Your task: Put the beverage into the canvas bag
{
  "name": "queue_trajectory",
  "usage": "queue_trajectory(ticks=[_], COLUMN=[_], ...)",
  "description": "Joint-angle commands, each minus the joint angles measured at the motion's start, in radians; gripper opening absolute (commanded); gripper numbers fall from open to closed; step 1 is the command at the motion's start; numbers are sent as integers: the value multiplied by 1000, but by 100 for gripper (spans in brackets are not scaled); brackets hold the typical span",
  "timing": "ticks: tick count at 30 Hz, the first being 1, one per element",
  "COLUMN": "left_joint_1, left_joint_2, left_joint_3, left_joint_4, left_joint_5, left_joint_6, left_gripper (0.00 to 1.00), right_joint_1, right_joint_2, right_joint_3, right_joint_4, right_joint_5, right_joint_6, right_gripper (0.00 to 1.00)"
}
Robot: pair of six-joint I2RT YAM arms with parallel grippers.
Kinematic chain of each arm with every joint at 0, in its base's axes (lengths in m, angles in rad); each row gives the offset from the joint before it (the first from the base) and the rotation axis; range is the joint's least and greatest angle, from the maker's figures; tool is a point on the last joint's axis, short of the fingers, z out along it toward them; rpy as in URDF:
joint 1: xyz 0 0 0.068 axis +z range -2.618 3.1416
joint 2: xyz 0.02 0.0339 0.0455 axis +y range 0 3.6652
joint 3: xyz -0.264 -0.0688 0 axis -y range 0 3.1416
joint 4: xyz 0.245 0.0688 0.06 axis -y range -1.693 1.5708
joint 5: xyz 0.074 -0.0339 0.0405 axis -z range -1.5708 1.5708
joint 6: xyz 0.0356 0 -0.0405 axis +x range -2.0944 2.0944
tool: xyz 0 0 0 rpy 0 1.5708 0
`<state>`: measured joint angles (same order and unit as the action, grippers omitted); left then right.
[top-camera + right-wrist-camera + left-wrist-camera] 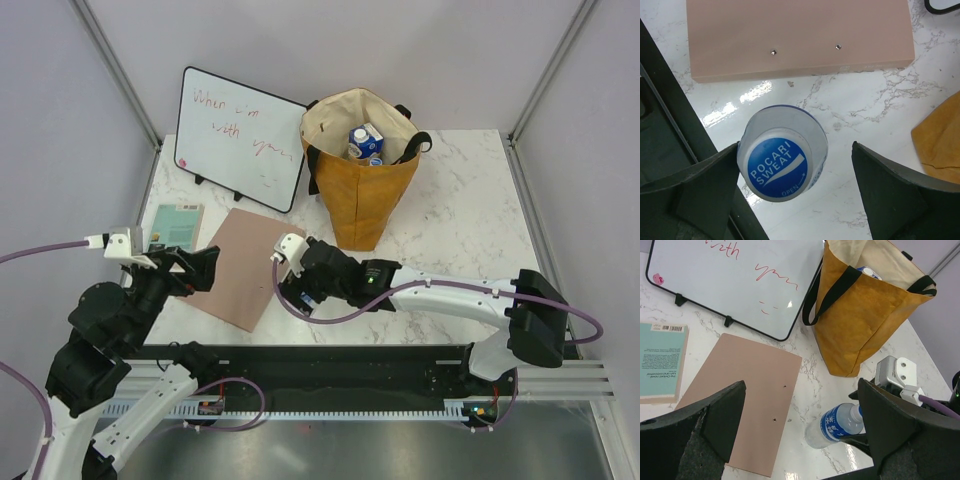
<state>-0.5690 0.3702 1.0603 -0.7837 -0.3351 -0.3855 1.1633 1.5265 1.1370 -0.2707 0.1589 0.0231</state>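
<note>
The beverage, a blue-capped Pocari Sweat bottle (781, 152), sat on the marble desk (470, 235) at 3 o'clock of the pink board (240, 268). Its cap end pointed toward the right jaws; whether it lay flat or leaned could not be told. Those jaws were spread wide, one finger either side of the bottle. The finger at 9 o'clock in the wrist view seemed to touch its shoulder, but nothing was gripped yet. The left jaws hung wide open and empty, near the board.

The canvas bag (358, 205) stood upright at about 1 o'clock from the bottle, well apart. Its mouth was open and a blue-and-white carton (366, 138) was inside.

The step in hand looked like the grasp. The bottle sat off-centre, so the jaws should probably shift toward 9 o'clock first, then close squarely below the cap, since round, slick plastic may roll. The lift would need to clear the tall rim and the black straps.
</note>
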Motion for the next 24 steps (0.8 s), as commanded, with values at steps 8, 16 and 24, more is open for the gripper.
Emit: queue_trajectory(ticks=[8, 16, 24], left_joint_1=[-2, -2, -2], left_joint_2=[-4, 1, 32], left_joint_3=[-31, -49, -95], left_joint_4=[37, 46, 81], left_joint_5=[4, 11, 45], left_joint_6=[-24, 7, 37], left_gripper=[100, 100, 100], right_joint_1=[9, 6, 6], right_joint_2=[8, -22, -64], right_joint_3=[-36, 7, 102], right_joint_4=[103, 65, -39], right_joint_5=[31, 88, 113], right_joint_6=[-14, -14, -2], right_gripper=[75, 21, 0])
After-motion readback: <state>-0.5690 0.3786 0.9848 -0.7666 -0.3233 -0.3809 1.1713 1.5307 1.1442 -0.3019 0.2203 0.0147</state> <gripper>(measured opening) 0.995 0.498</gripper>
